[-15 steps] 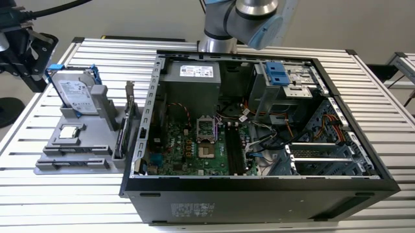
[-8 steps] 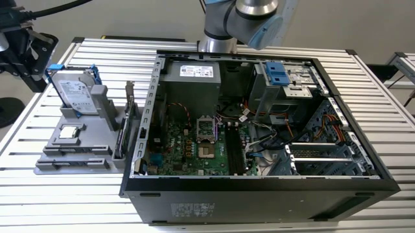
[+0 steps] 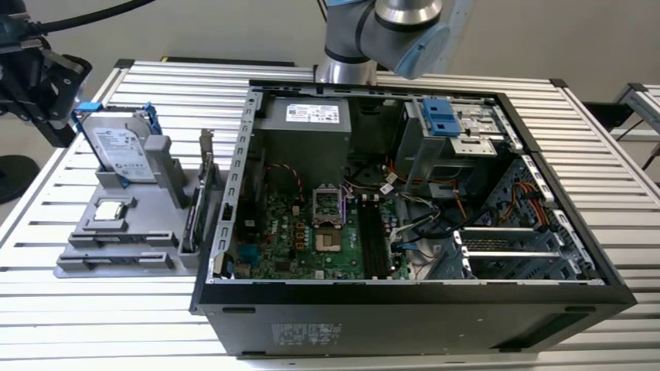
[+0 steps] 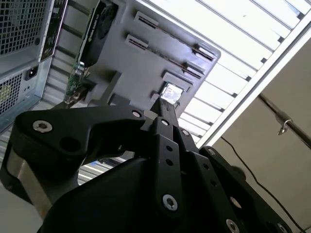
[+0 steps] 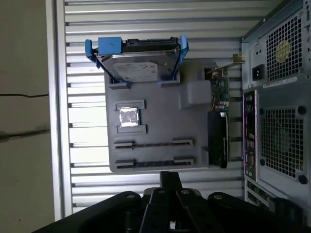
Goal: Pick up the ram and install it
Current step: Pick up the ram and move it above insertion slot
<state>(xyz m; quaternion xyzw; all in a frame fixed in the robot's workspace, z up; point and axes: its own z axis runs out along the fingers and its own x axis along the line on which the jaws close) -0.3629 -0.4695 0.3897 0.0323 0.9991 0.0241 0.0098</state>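
The gripper (image 5: 170,176) has its two black fingers drawn together with nothing seen between them. It hangs high above the grey holder (image 5: 160,116), over the area of the two long slots. The ram (image 5: 153,144) stands on edge in one of these slots, apart from the gripper and untouched. A similar second strip (image 5: 153,161) sits in the neighbouring slot, between the ram and the holder edge. Seen edge-on in the first wrist view, the ram is only a long, thin, dark line running between the slot's grey end blocks; its chips and label cannot be made out from this angle. Beyond the ram, a small silvery processor chip (image 5: 129,117) lies in its own recess. Past that, a hard drive (image 5: 138,68) stands in a blue bracket. A graphics card (image 5: 217,141) stands along the holder's side facing the open computer case (image 5: 282,97). Everything rests on the slatted metal table (image 5: 87,24).
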